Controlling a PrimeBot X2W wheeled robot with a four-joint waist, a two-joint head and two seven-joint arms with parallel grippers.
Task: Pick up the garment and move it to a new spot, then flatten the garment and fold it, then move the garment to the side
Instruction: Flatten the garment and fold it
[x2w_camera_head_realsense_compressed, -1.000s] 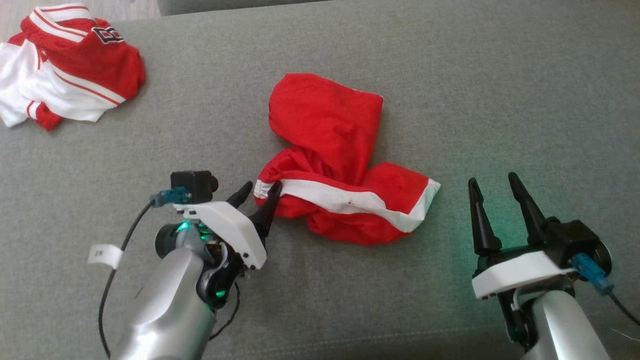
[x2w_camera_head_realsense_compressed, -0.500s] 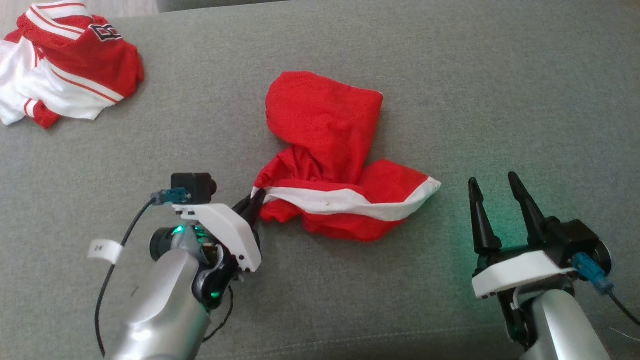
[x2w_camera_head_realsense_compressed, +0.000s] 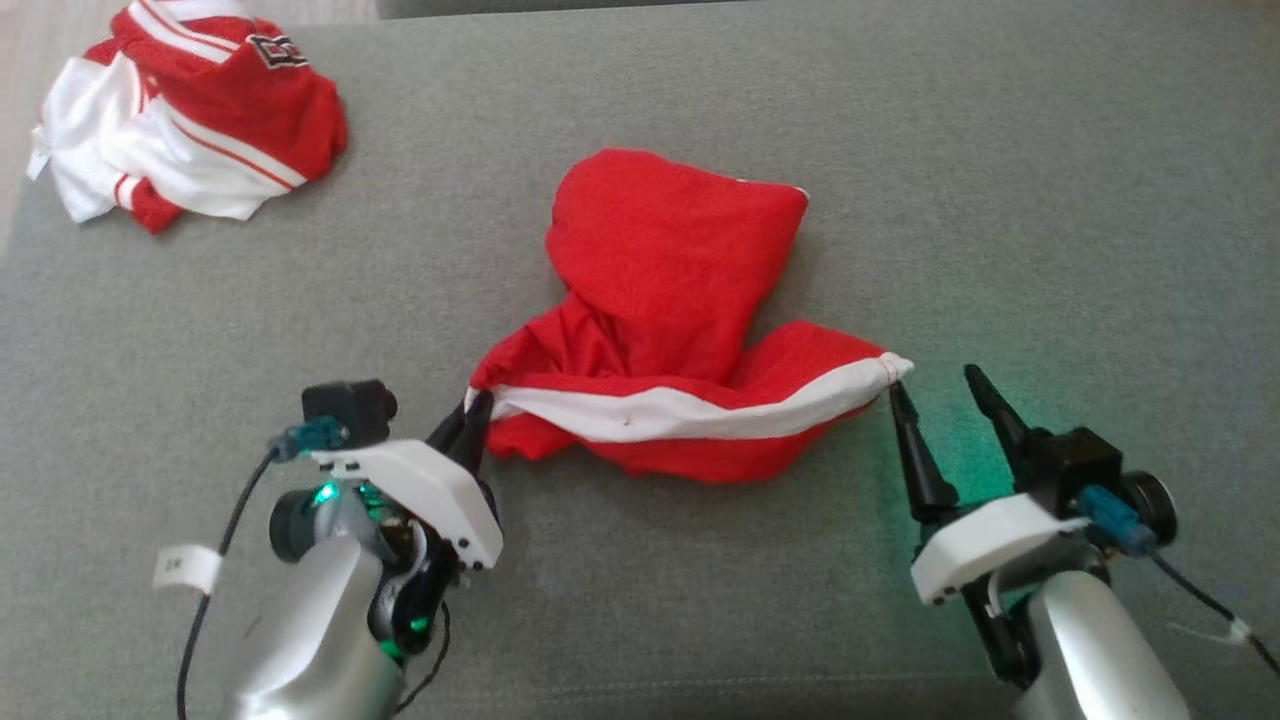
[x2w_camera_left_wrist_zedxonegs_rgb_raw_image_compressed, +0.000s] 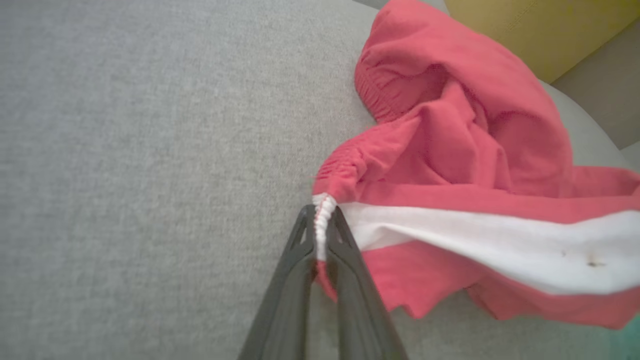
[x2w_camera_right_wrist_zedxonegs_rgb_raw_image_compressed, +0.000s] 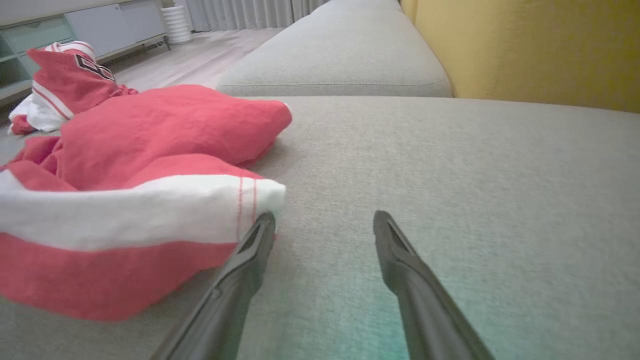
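The red garment (x2w_camera_head_realsense_compressed: 660, 290) lies crumpled at the centre of the head view on the grey sofa cushion (x2w_camera_head_realsense_compressed: 1050, 200), a white band running across its lower part; the left gripper (x2w_camera_head_realsense_compressed: 476, 405), at lower left, is pinched closed on the left end of that band, the white hem squeezed between its two fingers in the left wrist view; the right gripper (x2w_camera_head_realsense_compressed: 935, 382), at lower right, is spread wide and holds nothing, its nearer fingertip just beside the band's right corner; a red-and-white jersey (x2w_camera_head_realsense_compressed: 200, 130) sits bunched at upper left, well apart; a yellow backrest (x2w_camera_right_wrist_zedxonegs_rgb_raw_image_compressed: 525, 45) stands at the upper right of the right wrist view.
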